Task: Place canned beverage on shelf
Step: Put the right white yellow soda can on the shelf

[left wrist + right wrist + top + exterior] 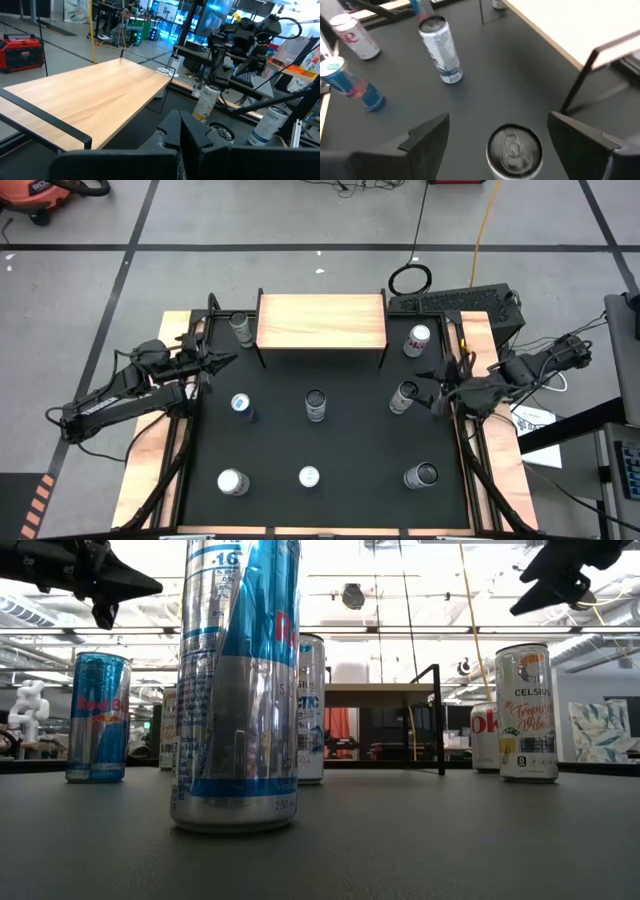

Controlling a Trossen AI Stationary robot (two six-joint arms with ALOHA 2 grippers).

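Observation:
The shelf [320,320] has a pale wood top on thin black legs and stands at the far middle of the black mat; it also shows in the left wrist view [95,95]. Several cans stand upright on the mat. A silver can [403,396] stands on its base right of centre. My right gripper [432,388] hangs open just to the right of it, tipped downward. In its wrist view the can's top [514,147] shows below and between the two spread fingers [427,137], apart from both. My left gripper [225,362] is shut on nothing, held level above the mat's left side.
Other cans: one at the shelf's left end [241,328], one at its right end [418,340], a blue one [240,404], a middle one [315,405], and three along the near edge [309,477]. A keyboard [450,302] lies at the far right.

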